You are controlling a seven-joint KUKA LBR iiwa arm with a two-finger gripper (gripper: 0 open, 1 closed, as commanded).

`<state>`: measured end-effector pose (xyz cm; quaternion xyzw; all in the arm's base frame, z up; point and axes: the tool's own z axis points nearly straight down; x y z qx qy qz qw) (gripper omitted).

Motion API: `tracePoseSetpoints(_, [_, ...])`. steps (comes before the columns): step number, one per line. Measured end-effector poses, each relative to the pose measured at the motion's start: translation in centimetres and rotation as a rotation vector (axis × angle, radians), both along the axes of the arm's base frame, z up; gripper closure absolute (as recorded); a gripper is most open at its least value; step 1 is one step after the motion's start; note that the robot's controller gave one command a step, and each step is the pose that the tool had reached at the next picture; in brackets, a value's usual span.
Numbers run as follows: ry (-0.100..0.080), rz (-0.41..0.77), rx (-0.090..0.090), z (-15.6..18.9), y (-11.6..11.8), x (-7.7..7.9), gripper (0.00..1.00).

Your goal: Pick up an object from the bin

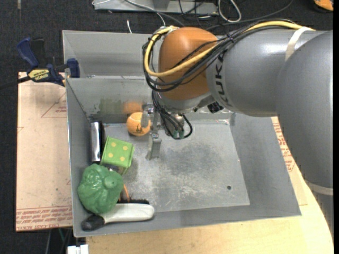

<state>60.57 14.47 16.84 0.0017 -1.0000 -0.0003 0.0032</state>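
Near left corner: a white oblong tool (131, 212) with a dark tip is seen lying along the near wall of the grey bin (212, 168), touching the things behind it
Soft green toy: a lumpy green figure (100, 188) is found just behind the white tool, against the left wall
Green die: a light green cube with yellow spots (117, 153) is set just beyond the green figure, tilted and touching it
Silver bar: a shiny metal bar (95, 141) is laid along the left wall, just beside the die
Bin floor: the middle and right of the floor are seen bare and scuffed
Gripper: the gripper (153, 151) is pointed straight down to the bare floor, just right of the green die and near the orange ball; nothing is seen gripped by it
Grip state: whether it is parted or closed cannot be told
Orange ball: a small orange ball (137, 124) is placed near the far left of the floor, just left of the gripper's upper part and close to the far wall
Wrist: an orange rounded cover (183, 62) looped with yellow and black cables is held directly above the gripper
Arm: the thick grey arm (275, 67) is stretched in from the right, across the far right part of the bin, with the wrist bent downward
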Motion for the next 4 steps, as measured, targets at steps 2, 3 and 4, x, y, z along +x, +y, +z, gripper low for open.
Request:
tracePoseSetpoints(2, [-0.009, 0.101, 0.002, -6.5, 3.2, -1.7, 0.0])
tracePoseSetpoints(3, [-0.013, 0.106, 0.002, -6.3, 5.0, -2.6, 0.0])
tracePoseSetpoints(4, [-0.008, 0.144, 0.001, -6.8, 7.8, -2.7, 0.0])
